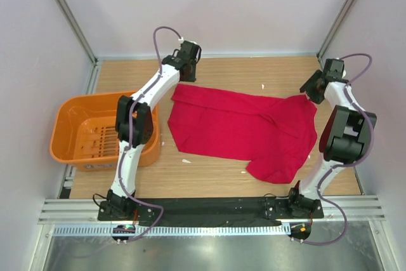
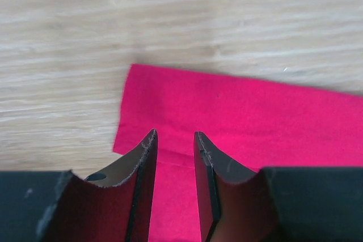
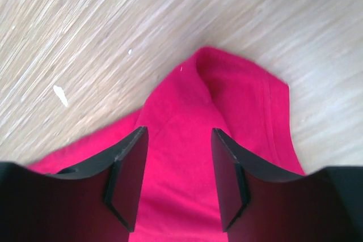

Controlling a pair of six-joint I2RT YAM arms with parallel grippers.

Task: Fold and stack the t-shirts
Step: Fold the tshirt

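Observation:
A bright red t-shirt (image 1: pixel 244 128) lies spread across the middle of the wooden table, with one sleeve or flap reaching toward the near right. My left gripper (image 1: pixel 188 77) hovers over its far left corner. In the left wrist view this gripper (image 2: pixel 174 137) is open, with the flat red cloth (image 2: pixel 244 114) showing below the gap and nothing between the jaws. My right gripper (image 1: pixel 311 90) hangs over the shirt's far right corner. In the right wrist view it (image 3: pixel 179 134) stands open wider above a hemmed, slightly humped part of the cloth (image 3: pixel 227 89).
An orange slotted basket (image 1: pixel 89 99) stands at the table's left edge, beside the left arm's elbow. Bare wood (image 1: pixel 254 71) runs behind the shirt up to the back wall. Small white specks (image 3: pixel 60 96) lie on the wood. Metal frame posts (image 1: pixel 336 20) rise at both far corners.

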